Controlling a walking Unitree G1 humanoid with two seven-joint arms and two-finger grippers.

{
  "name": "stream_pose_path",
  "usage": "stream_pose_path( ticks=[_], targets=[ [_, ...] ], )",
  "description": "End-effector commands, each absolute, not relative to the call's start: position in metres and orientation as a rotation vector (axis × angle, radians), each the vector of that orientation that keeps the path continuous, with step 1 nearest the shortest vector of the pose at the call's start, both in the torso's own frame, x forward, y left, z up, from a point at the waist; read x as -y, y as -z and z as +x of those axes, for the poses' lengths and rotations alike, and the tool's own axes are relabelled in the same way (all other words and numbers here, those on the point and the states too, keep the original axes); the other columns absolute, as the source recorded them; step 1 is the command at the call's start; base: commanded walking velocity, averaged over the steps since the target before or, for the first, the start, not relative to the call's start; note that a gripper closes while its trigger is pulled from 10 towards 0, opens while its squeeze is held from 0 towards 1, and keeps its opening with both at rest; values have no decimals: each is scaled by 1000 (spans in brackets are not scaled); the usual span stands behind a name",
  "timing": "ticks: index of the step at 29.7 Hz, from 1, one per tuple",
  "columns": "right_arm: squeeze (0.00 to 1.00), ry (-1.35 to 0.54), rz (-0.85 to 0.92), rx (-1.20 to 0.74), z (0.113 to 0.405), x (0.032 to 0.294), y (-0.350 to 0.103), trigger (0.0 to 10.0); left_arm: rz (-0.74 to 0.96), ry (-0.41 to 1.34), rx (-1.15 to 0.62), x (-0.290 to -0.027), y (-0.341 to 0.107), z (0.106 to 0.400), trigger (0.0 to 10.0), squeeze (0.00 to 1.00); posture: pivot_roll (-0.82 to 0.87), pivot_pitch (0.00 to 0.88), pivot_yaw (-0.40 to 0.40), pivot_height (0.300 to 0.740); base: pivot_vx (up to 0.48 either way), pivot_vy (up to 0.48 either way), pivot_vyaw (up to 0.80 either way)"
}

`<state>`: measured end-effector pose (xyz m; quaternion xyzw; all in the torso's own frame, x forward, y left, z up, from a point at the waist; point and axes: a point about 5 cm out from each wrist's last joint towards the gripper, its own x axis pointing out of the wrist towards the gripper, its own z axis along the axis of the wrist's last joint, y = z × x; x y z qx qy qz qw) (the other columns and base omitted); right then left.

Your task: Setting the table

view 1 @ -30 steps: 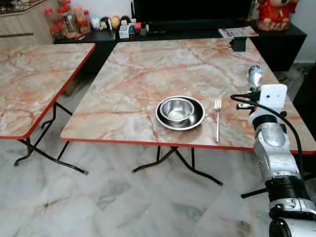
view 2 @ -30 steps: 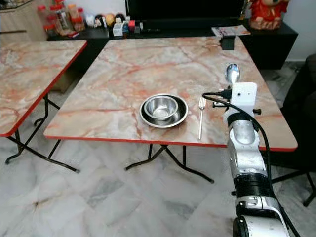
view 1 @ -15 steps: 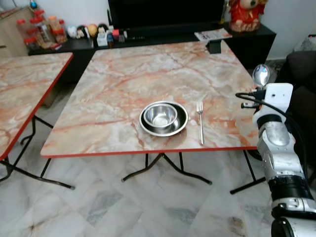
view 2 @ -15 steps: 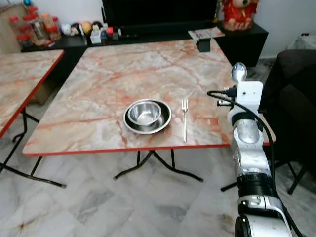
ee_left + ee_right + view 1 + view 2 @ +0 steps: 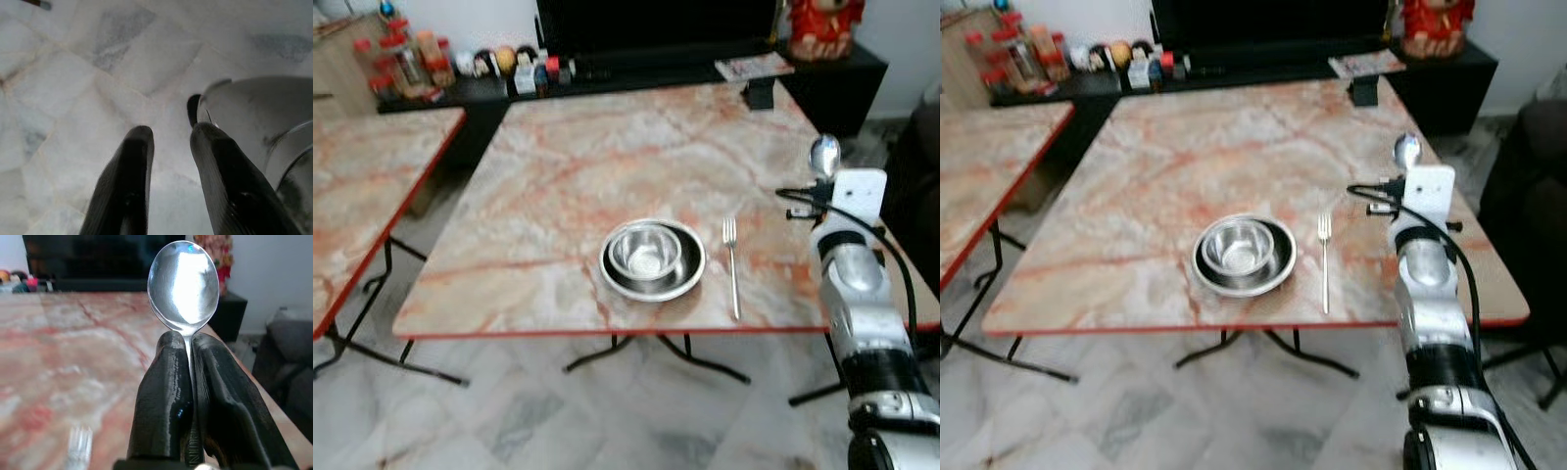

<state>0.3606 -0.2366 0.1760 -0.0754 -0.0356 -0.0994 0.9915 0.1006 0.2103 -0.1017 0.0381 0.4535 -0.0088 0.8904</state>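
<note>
Right gripper clamped on shiny silver metal spoon, bowl upright at 12 o'clock above fingertips, over orange marble-patterned table, silver fork at its 9 o'clock, left gripper narrowly parted over floor

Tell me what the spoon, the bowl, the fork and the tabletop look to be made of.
Spoon, pinched in the right gripper: polished metal, likely stainless steel, mirror-bright with reflections.
Bowl, sitting in a wider dish: silvery metal, shiny inside, probably steel too.
Fork: thin, pale and silvery, apparently metal.
Tabletop: marble-patterned with a red edge; possibly printed laminate, though that is uncertain.
</note>
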Motion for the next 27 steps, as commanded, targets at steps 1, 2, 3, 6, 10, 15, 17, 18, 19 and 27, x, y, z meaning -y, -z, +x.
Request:
stream_pose_path(
  ticks=[1,2,3,6,10,15,17,18,19,27],
  targets=[
    [0,176,-153,80,363,230,-179,10000,78,3,-968,-214,103,93,10000,0,-136,45,67,736,0,0,0],
    [0,175,-153,78,363,230,-179,10000,78,3,-968,-214,103,93,10000,0,-136,45,67,736,0,0,0],
    [0,175,-153,77,363,230,-179,10000,78,3,-968,-214,103,93,10000,0,-136,45,67,736,0,0,0],
    [0,175,-159,67,363,230,-179,10000,79,4,-966,-214,103,94,10000,0,-137,48,67,736,0,0,0],
    [0,243,-88,-37,364,239,-176,10000,82,9,-965,-213,103,96,10000,0,-143,64,70,736,0,0,0],
    [0,219,-67,-146,365,239,-175,10000,84,12,-964,-213,103,97,10000,0,-145,72,72,736,0,0,0],
    [0,220,-40,-193,365,239,-173,10000,84,13,-964,-213,103,97,10000,0,-145,72,72,736,0,0,0],
    [0,220,-28,-217,365,239,-172,10000,84,13,-965,-213,103,97,10000,0,-145,72,72,736,0,0,0],
    [0,229,-8,-237,365,239,-173,10000,84,13,-965,-213,103,97,10000,0,-145,72,72,736,0,0,0],
    [0,164,-2,-389,361,233,-161,10000,84,17,-965,-213,103,97,10000,0,-149,96,68,736,0,0,0]
  ],
)
